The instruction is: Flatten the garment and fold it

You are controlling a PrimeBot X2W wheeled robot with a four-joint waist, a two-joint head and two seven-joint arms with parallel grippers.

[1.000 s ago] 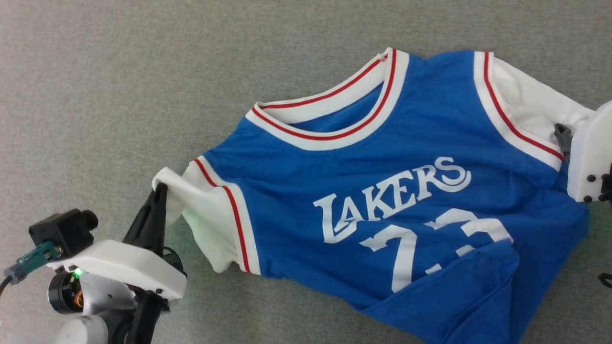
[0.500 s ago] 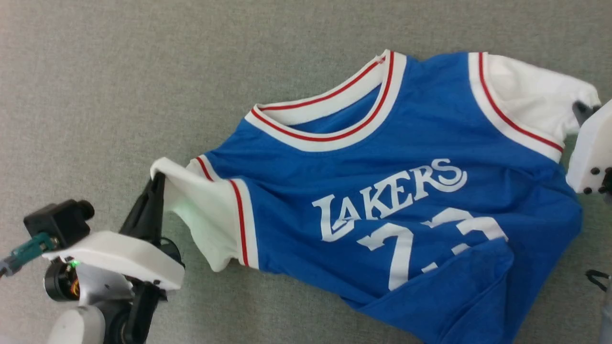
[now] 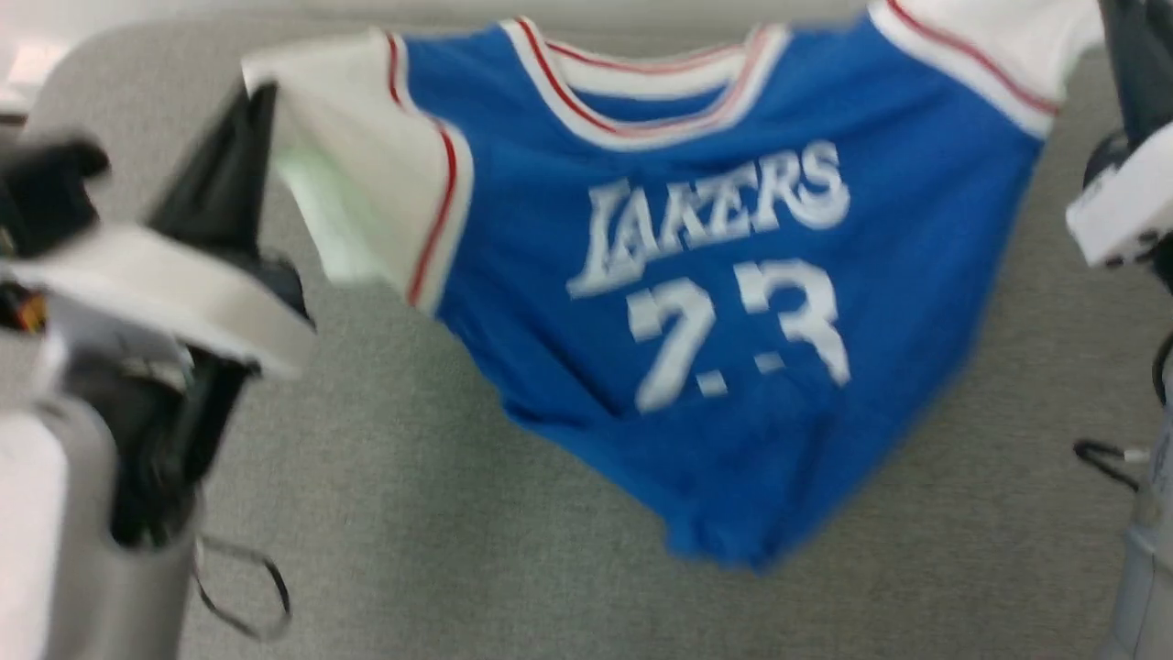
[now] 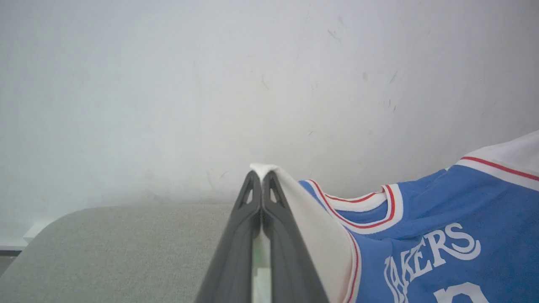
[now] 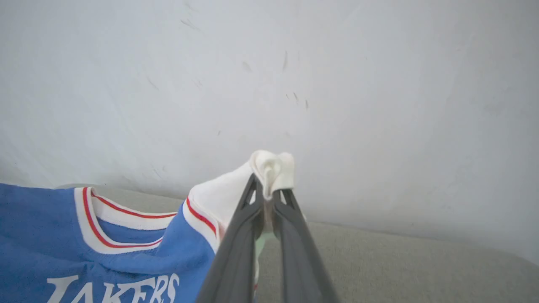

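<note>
Two fingers of left gripper (image 4: 261, 179): pressed together, pinching a white sleeve end (image 4: 311, 223).
Garment (image 3: 733, 275): blue shirt, held up by both sleeves, stretched between them, front and white number showing, bottom bunched low over grey table (image 3: 412, 513); touching it or not, too blurry to tell.
Two fingers of right gripper (image 5: 269, 185): clamped on other white sleeve end (image 5: 271, 168).

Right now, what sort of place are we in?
Probably an indoor robot test room: grey felt-topped table, bare scuffed white wall behind it, one jersey hanging between left gripper and right gripper.
</note>
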